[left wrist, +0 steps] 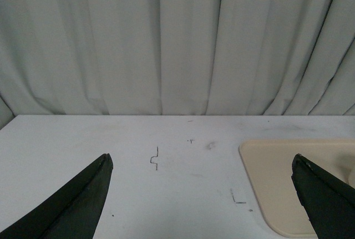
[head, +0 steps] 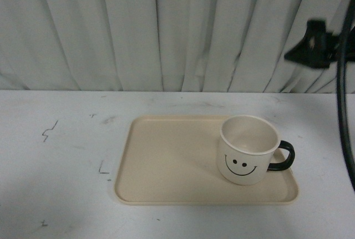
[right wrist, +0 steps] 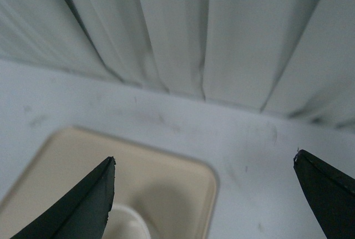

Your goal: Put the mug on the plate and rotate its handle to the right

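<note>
The cream mug (head: 248, 149) stands upright on the right part of the beige plate (head: 166, 161), its smiley face toward the camera. Its black handle (head: 283, 157) points to the right. In the right wrist view, my right gripper (right wrist: 204, 161) hangs open above the plate's far right corner (right wrist: 183, 178), with a sliver of the mug's rim (right wrist: 130, 219) below it. My left gripper (left wrist: 202, 161) is open over bare table to the left of the plate (left wrist: 277, 178), holding nothing. Only the right gripper's fingers show in the front view.
A white table (head: 55, 183) carries small pen marks (head: 50, 131) left of the plate. Pleated white curtain (head: 166, 28) closes off the back. A black cable (head: 344, 95) and part of the right arm (head: 313, 45) hang at the upper right.
</note>
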